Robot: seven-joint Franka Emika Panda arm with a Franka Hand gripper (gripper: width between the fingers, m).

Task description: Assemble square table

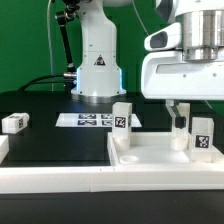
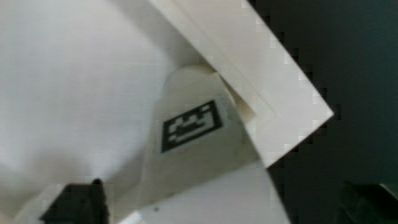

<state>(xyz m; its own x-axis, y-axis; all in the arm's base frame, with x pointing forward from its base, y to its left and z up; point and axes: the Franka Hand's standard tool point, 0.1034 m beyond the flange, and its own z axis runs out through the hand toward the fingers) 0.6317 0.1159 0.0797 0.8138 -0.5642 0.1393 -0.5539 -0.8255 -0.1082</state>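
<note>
The square table top (image 1: 150, 160) lies flat at the front of the black work surface (image 1: 40, 105), rim facing up, forming a shallow tray. Three white legs stand upright inside this tray. One leg (image 1: 121, 124) stands at the far corner toward the exterior view's left; the other two legs stand toward the exterior view's right, one nearer the front. Each leg carries a black-and-white square tag; the patterns hold no readable text. In the wrist view, a tagged leg (image 2: 199, 120) stands against the raised rim (image 2: 267, 70) of the slab.

A fourth leg (image 1: 14, 122) lies on the work surface well apart from the slab, toward the exterior view's left, with its tag visible.

The marker board (image 1: 88, 120) lies flat in front of the arm's base, which bears a triangular warning label (image 1: 99, 62).

The gripper (image 1: 181, 115) hangs above the slab, at the front right-hand leg. Its jaws stand spread wide with that leg between them.
</note>
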